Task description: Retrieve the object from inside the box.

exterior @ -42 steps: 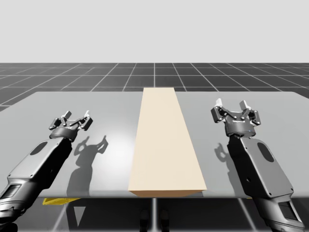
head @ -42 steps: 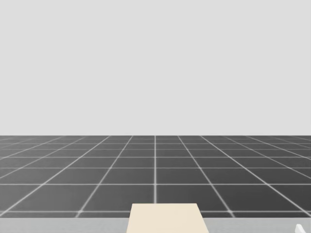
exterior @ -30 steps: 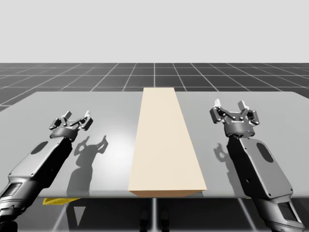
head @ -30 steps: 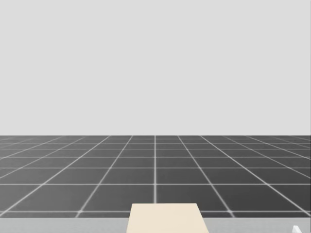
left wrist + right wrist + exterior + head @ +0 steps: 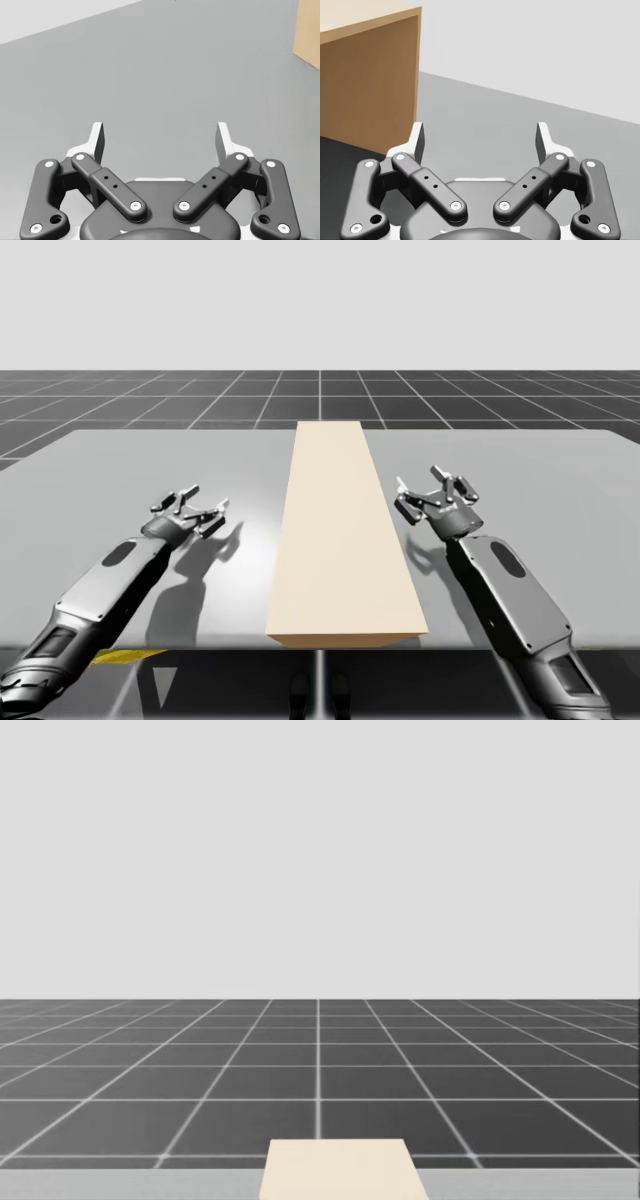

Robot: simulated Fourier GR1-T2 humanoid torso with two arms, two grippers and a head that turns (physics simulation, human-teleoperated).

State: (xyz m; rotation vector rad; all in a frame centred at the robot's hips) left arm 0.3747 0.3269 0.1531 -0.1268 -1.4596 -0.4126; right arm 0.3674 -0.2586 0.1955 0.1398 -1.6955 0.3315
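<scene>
High view: tan box (image 5: 345,530), top shut, centre; object hidden inside, I judge. Left gripper (image 5: 195,502) and right gripper (image 5: 430,485) flank it, fingers spread, empty. Step: approach. Next: I must reach in through the open side.

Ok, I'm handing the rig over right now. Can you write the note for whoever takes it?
Left end effector: open, empty, over the bare grey table, left of the long pale tan box.
Right end effector: open, empty, near the box's right side, not touching it.
Box: lies lengthwise down the table's middle; its flat top looks shut, contents hidden.
Done: nothing grasped or opened.
Left: reach in through the open side, take the object out.
</scene>
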